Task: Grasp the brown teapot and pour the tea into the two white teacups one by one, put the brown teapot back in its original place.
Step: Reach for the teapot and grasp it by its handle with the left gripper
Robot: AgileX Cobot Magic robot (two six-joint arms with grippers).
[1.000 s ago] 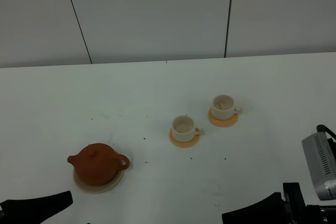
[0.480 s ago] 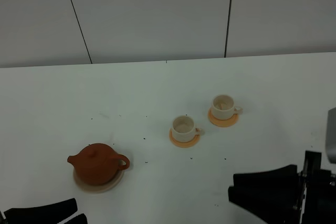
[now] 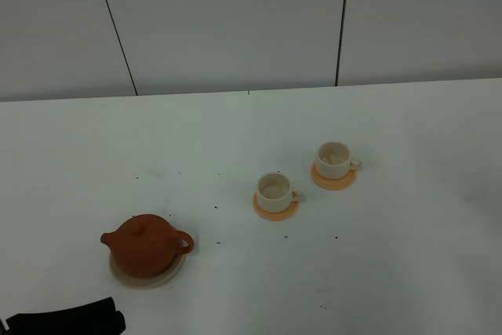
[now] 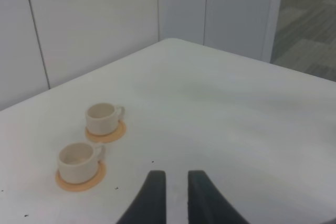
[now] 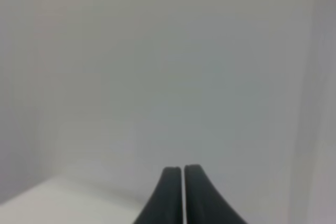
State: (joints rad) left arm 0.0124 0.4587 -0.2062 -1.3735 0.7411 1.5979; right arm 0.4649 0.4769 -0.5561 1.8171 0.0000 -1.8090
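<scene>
1. You have the brown teapot (image 3: 145,247) near the front-left of the white table (image 3: 235,123). It is squat and round, matte reddish-brown clay, with a small knob lid. Its loop handle faces the cups and its short spout points the opposite way.
2. It sits upright on its original place (image 3: 174,274), a flat, pale beige disc whose rim shows around the pot's base.
3. The two white teacups (image 3: 274,188) are well apart from the pot, toward the middle-right of the table. They are short cream cylinders with tiny side handles, standing near each other but not touching.
4. Each cup rests on its own round orange coaster (image 3: 276,212). In the left wrist view the cup interiors look pale cream.
5. The tabletop is smooth and matte, dotted with small dark specks (image 3: 218,242).
6. Your left gripper (image 4: 176,174) is held well above the table at the front-left edge, near the teapot but not touching it. Its curved black fingers (image 4: 154,198) stand a narrow gap apart, with nothing between them.
7. Your right gripper (image 5: 183,169) appears only in its own wrist view, against a blurred grey wall. Its two smooth dark fingers are pressed together along their length and hold nothing.
</scene>
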